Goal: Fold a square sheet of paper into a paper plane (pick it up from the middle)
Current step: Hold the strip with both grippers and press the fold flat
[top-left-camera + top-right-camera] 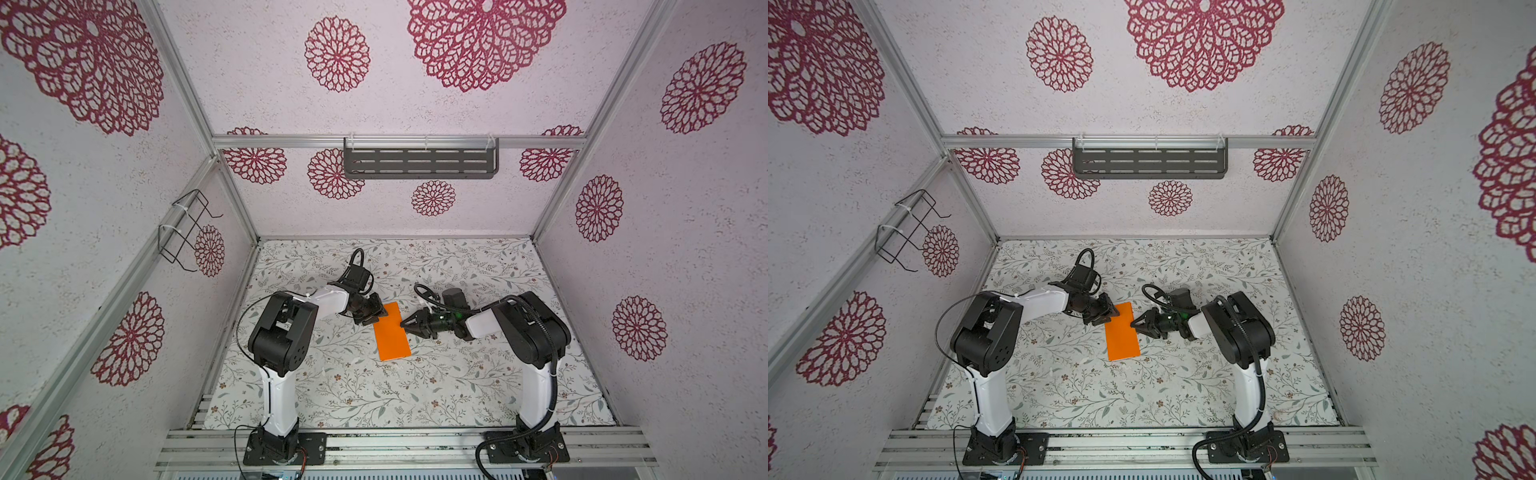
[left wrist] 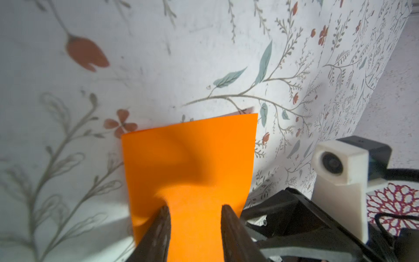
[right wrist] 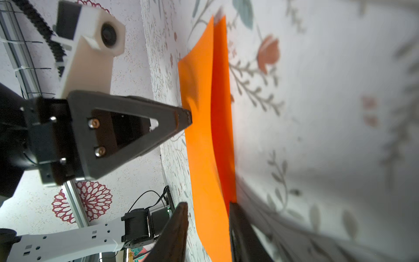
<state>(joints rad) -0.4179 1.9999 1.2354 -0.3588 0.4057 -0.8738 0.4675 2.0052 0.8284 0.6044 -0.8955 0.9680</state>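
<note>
**Folded sheet between two grippers.** The sheet of paper (image 1: 392, 336), thin, matte and bright orange, lies doubled into a narrow oblong on the floral mat (image 1: 478, 374) near the middle of the floor. Its long sides run slightly aslant in both top views (image 1: 1123, 336). The left gripper (image 1: 375, 318) meets the sheet's left long side at the far end. The right gripper (image 1: 402, 325) meets the right long side, also toward the far end. Both are black, with triangular fingers tapering to blunt tips.

**Left wrist view.** The sheet (image 2: 188, 158) has a crisp, straight far edge and square corners. Its surface buckles into a soft hollow just ahead of the left gripper (image 2: 195, 207). The two fingers stand parted, with orange paper filling the gap between them. The tips touch the sheet without pinching it.

**Right wrist view.** Two layers show (image 3: 204, 136): a brightly lit upper leaf lifted off a darker, shaded lower one (they meet along one long edge). The right gripper (image 3: 208, 205) has its fingers spread on either side of the paper's edge, not clamped on it. The left gripper's tip (image 3: 189, 118) touches the upper leaf at a small dent.

The mat is smooth and off-white, printed with grey-green sprigs and rust-red flowers. The walls (image 1: 685, 249) are rough-grained and carry crimson rosettes.
</note>
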